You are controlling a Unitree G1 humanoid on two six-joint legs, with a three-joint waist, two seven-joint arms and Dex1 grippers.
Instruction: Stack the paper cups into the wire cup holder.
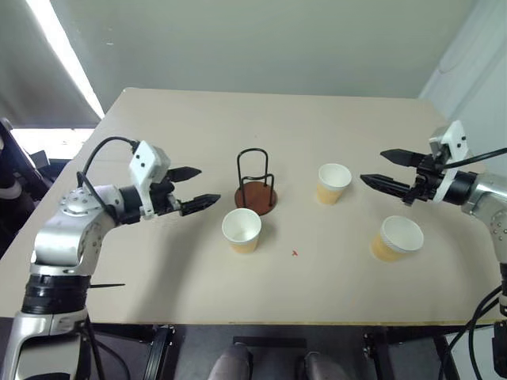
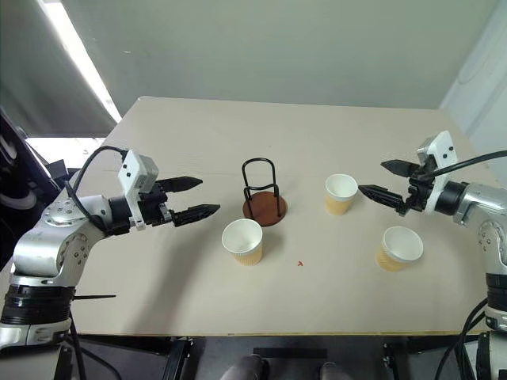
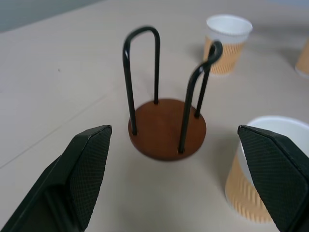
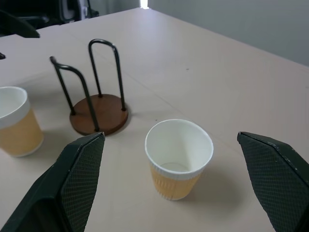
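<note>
The wire cup holder (image 1: 257, 190), black loops on a round brown base, stands empty at the table's middle. Three tan paper cups stand upright around it: one (image 1: 242, 230) just in front of the holder, one (image 1: 333, 183) to its right, one (image 1: 396, 238) nearer the front right. My left gripper (image 1: 198, 188) hovers open to the left of the holder, pointing at it, nothing between its fingers. My right gripper (image 1: 384, 168) hovers open to the right of the middle cup (image 4: 179, 158), also empty. In the left wrist view the holder (image 3: 166, 123) is straight ahead.
The beige table (image 1: 158, 261) carries a small red mark (image 1: 295, 253) between the two front cups. Its front edge runs just below the arms; a wall stands behind the far edge.
</note>
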